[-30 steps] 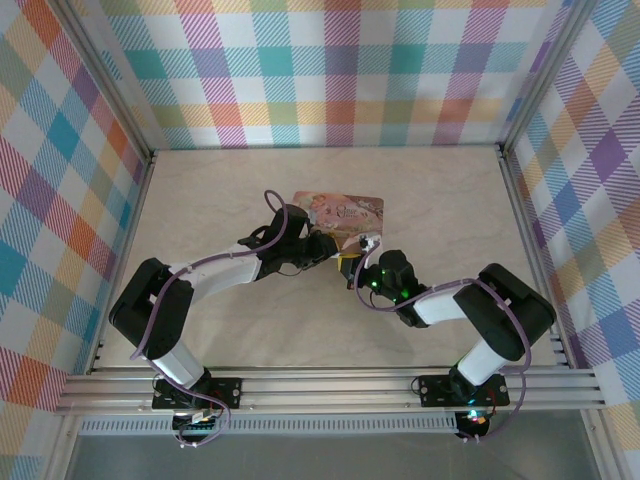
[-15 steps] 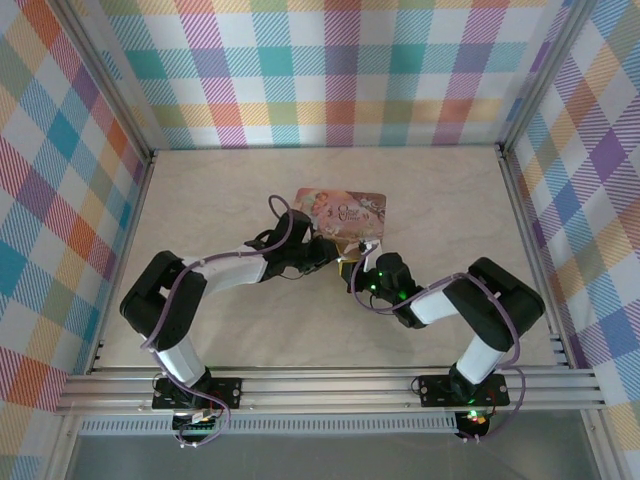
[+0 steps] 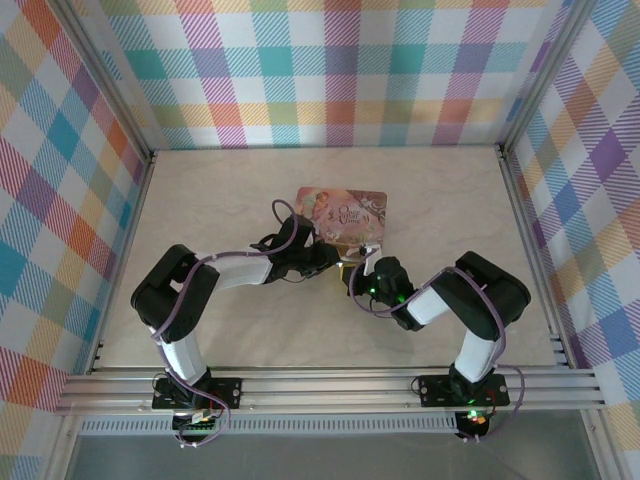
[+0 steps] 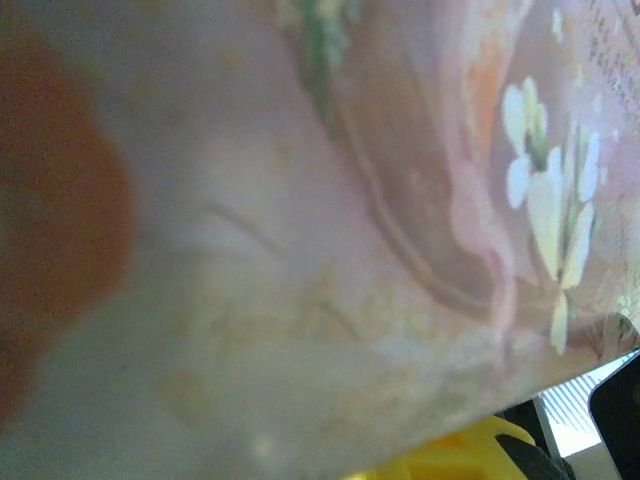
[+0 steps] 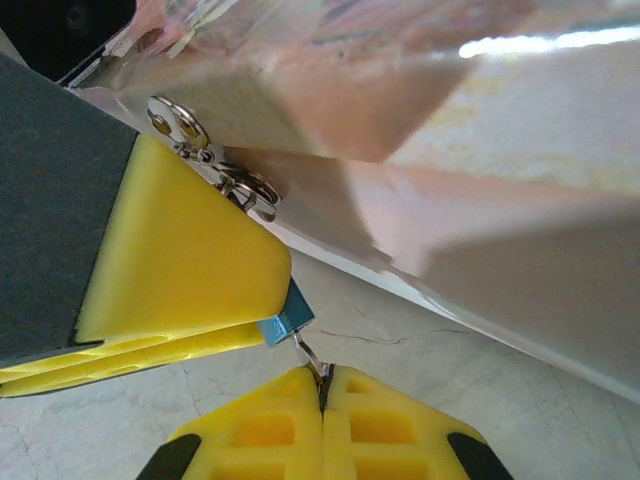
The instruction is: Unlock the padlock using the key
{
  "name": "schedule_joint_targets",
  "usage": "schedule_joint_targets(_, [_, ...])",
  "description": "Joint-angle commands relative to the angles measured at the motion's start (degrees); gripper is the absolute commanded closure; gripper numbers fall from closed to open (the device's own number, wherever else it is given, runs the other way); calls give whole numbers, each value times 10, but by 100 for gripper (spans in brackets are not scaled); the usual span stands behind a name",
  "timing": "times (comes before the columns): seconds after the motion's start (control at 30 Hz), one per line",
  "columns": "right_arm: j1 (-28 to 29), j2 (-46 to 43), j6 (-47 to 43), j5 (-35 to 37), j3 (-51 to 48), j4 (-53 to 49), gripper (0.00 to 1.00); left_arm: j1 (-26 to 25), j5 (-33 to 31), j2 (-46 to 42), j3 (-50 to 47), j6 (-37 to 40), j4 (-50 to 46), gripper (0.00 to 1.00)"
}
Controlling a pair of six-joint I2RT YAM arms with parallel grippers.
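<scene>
The padlock (image 5: 288, 318) shows as a small blue corner poking out between the yellow fingers of my left gripper (image 5: 262, 315), which is shut on it. Its silvery shackle runs up to the hasp (image 5: 232, 182) on the pink tin (image 5: 420, 120). My right gripper (image 5: 322, 385) is shut on the key (image 5: 312, 358), a thin metal sliver whose tip meets the padlock's underside. In the top view the left gripper (image 3: 336, 258) and the right gripper (image 3: 354, 274) meet at the near edge of the tin (image 3: 342, 208). The padlock and key are too small to make out there.
The pink illustrated tin (image 4: 400, 200) sits right against the left wrist camera, blurred. Bare marble tabletop (image 3: 450, 200) lies around the tin and the arms. Plaid walls (image 3: 340, 70) close in the back and both sides. An aluminium rail (image 3: 330, 385) runs along the near edge.
Both arms' elbows have swung inward and the tin has slid slightly right. The two grippers stay together at the tin's near edge with the same holds.
</scene>
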Motion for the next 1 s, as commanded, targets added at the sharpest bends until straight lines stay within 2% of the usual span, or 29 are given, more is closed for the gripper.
schedule_joint_targets(0.0, [9, 15, 41, -13, -10, 49, 100, 7, 23, -3, -10, -10, 32, 76])
schedule_joint_targets(0.43, [9, 25, 63, -22, -5, 51, 100, 23, 1, -66, -45, -2, 41, 49])
schedule_joint_targets(0.67, [9, -14, 96, -41, 7, -2, 100, 31, -55, -147, -129, -31, 107, 26])
schedule_joint_targets(0.8, [12, -34, 113, -50, 15, -24, 100, 31, -46, -145, -181, -78, 205, 25])
schedule_joint_targets(0.97, [12, -60, 142, -66, 34, -69, 100, 31, -20, -93, -204, -132, 316, 25])
